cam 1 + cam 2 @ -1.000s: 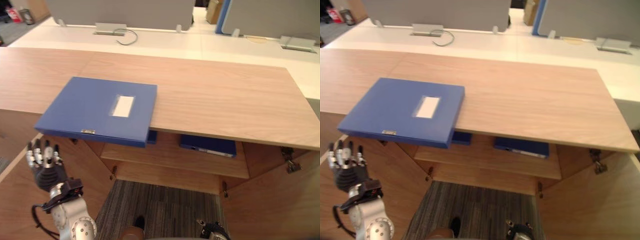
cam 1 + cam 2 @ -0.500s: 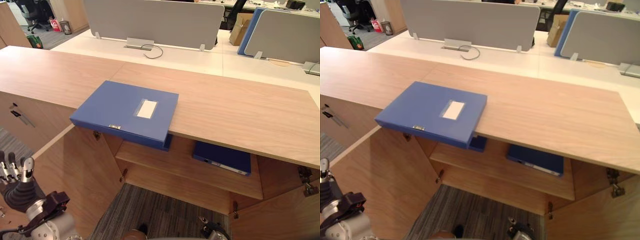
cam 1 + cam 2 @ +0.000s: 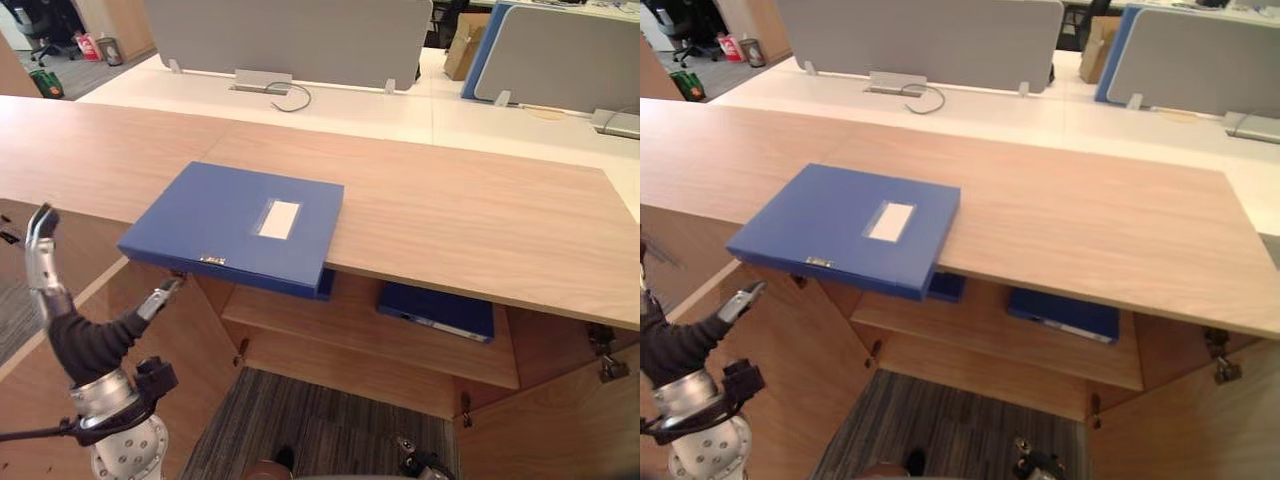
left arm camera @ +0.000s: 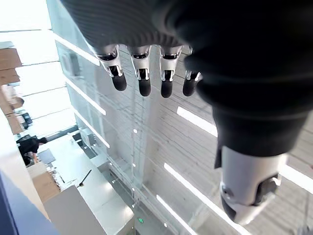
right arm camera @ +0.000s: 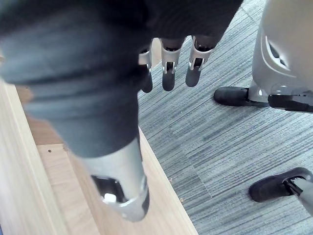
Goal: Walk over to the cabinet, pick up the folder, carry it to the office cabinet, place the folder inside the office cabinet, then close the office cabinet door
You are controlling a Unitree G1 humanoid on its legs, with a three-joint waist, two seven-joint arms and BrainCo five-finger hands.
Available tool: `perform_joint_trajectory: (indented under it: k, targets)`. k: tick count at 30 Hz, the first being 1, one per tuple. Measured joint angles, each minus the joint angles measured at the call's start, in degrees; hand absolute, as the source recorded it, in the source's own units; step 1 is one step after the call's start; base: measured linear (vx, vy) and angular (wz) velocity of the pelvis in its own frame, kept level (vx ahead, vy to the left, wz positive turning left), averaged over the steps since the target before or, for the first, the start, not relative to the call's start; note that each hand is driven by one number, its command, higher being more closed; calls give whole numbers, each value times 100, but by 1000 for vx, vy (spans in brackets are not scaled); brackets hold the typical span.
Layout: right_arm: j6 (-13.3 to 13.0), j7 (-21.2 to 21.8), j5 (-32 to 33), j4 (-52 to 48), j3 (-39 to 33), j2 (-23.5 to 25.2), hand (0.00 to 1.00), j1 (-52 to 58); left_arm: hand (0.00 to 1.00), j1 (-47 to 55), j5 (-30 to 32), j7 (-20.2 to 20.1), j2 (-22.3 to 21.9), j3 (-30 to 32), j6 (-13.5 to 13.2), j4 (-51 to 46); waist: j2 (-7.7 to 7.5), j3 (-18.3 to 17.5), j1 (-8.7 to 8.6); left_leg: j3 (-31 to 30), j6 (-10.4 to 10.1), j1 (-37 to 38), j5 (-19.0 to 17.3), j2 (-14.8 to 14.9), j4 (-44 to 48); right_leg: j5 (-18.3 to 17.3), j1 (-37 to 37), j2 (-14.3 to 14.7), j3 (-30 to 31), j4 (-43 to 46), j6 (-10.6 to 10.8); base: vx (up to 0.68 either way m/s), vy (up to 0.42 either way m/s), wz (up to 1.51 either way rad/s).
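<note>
Flat blue rigid box folder overhanging the wooden table: stiff, likely light, slick; best pinched at that overhang. Left hand splayed, right hand relaxed, both empty.

floor: grey striped carpet | behind: white desks, grey partition screens | overhead: seemingly ceiling strip lights

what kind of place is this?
Probably an open-plan office: grey desk dividers behind white desks, a long wooden cabinet with a blue folder on top, grey carpet underfoot.
</note>
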Motion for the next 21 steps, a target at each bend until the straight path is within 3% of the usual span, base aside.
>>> perform_joint_trajectory:
  k: [3,6,21]
  targets:
    - [-55,62,-1,222,359,-138,0,-57,0,-93,899,267,620,-160,-4,4,5,-6,-2,105,-11,-6,-9,53,-14,48,-49,79,152,-115,-35,-1,-10,-20]
    - [-90,114,0,364,443,-255,0,-99,0,-236,1217,294,989,-255,-47,48,15,-15,-17,106,-12,15,-8,80,-13,51,-63,107,245,-131,-38,-2,-11,-13]
    - [-213,179,-2,598,333,-440,0,-107,0,-447,2037,307,2454,-377,-234,1166,75,-154,-8,226,-39,115,-19,218,-26,98,-103,217,553,-128,-117,-37,4,-9]
